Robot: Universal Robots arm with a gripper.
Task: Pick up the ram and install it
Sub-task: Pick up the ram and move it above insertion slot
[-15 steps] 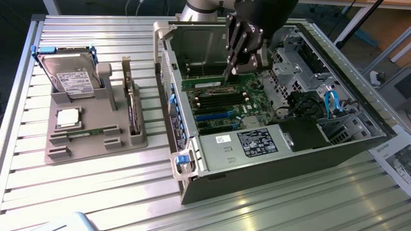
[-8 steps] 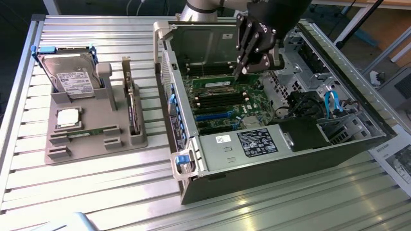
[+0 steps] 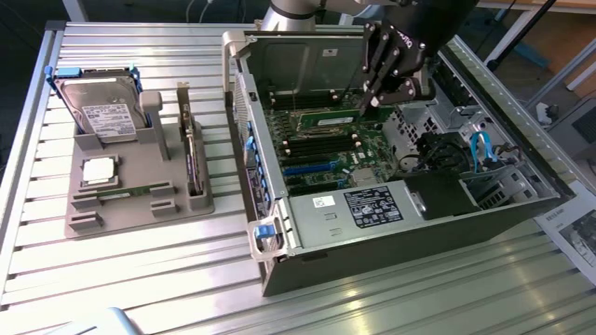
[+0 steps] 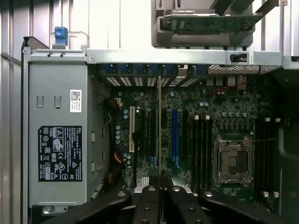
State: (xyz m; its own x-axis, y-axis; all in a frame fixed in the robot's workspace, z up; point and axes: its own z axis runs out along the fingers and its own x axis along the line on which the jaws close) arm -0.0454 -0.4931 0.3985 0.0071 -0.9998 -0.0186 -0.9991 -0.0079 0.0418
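Pinching ram (image 4: 160,130) between fingers (image 4: 148,207), over motherboard (image 4: 224,109)

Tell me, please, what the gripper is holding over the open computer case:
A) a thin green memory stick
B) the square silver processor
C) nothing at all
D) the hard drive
A: the gripper is shut on a thin green memory stick, seen edge-on above the board inside the case, while the hard drive and processor sit in the grey tray.
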